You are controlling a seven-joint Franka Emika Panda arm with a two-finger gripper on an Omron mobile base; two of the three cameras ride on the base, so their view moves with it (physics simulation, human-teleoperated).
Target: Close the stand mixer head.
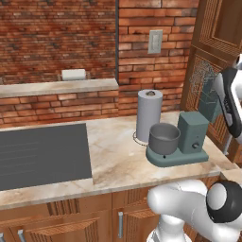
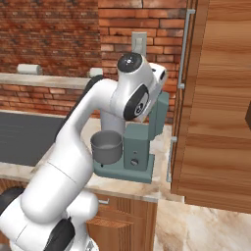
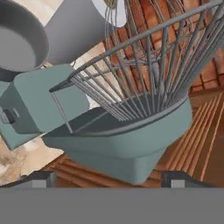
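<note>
One stand mixer head [image 3: 127, 148] tilted up, one whisk [image 3: 148, 78] exposed; jaws spread, released.

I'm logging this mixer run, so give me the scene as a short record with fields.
mixer head: stand mixer head tilted up, open, wire whisk exposed
bowl: grey metal bowl on the mixer base, in front of the column
behind bowl: tall pale roll upright on the counter
gripper: gripper close to the raised head, fingertips apart
task state: head not yet closed
</note>
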